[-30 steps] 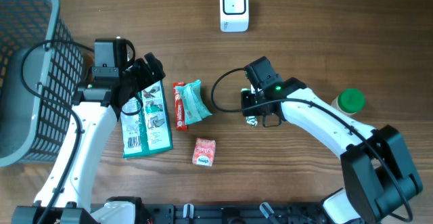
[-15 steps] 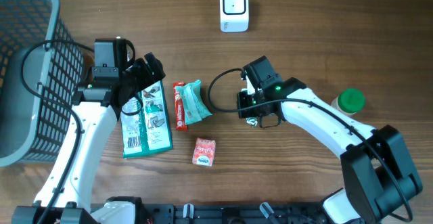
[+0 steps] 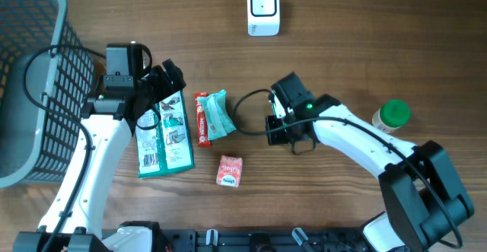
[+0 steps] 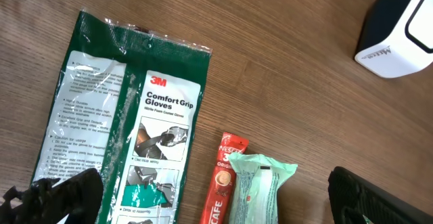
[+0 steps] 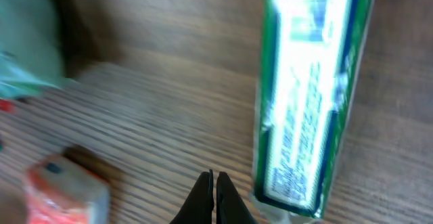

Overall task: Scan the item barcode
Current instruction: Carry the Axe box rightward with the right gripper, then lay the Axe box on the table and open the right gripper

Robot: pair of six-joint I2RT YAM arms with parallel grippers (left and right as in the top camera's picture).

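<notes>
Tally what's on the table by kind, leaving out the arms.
Flat packets: 4 (gloves pack, coffee sachet, mint-green pack, green-and-white pack)
Small box: 1
Green-capped bottle: 1
Scanner: 1
Basket: 1
Total: 8

Glossy plastic glove pack [image 4: 128,116]; matt wood table [image 4: 284,61].

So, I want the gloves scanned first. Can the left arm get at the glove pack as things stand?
Probably yes. The left gripper hangs open right over the glove pack, which lies flat with nothing on top; the sachet lies beside it, not in the way.
</notes>
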